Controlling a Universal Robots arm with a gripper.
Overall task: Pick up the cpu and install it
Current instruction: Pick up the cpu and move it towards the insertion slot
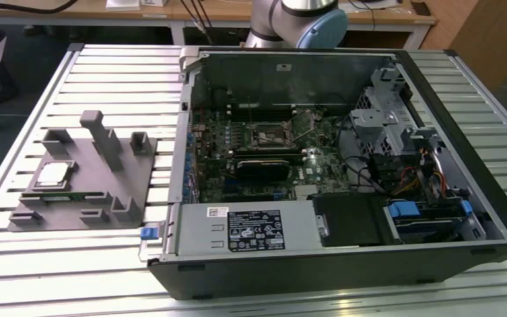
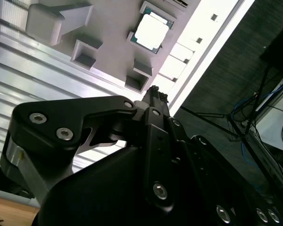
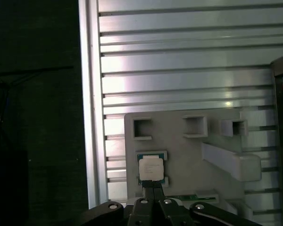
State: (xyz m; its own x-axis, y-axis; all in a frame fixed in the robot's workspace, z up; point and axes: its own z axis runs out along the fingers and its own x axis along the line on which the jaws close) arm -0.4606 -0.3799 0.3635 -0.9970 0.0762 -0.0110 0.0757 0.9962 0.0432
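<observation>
resting in grey fixture [image 3: 188, 162], cpu [image 3: 151, 168]

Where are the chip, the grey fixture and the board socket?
chip [image 3: 151, 168], first wrist view, middle of its silvery top.
grey fixture [image 3: 186, 162], first wrist view, bare flat base beside the chip.
board socket [image 1: 264, 139], exterior view, centre of the black square.

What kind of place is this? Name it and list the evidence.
Likely a robotics lab or assembly test cell: an open computer case on a slatted aluminium table, a grey fixture holding the cpu.
</observation>
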